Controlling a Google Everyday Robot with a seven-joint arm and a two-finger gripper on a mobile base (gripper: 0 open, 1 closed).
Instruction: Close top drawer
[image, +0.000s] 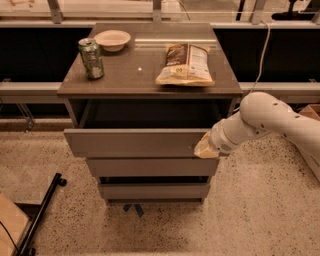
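Against the right end of the flat grey-brown top drawer (135, 142), pale rounded gripper (204, 149), opening unclear.

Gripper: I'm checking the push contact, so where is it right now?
In the camera view, the gripper sits at the right end of the front of the top drawer, below the snack bag.
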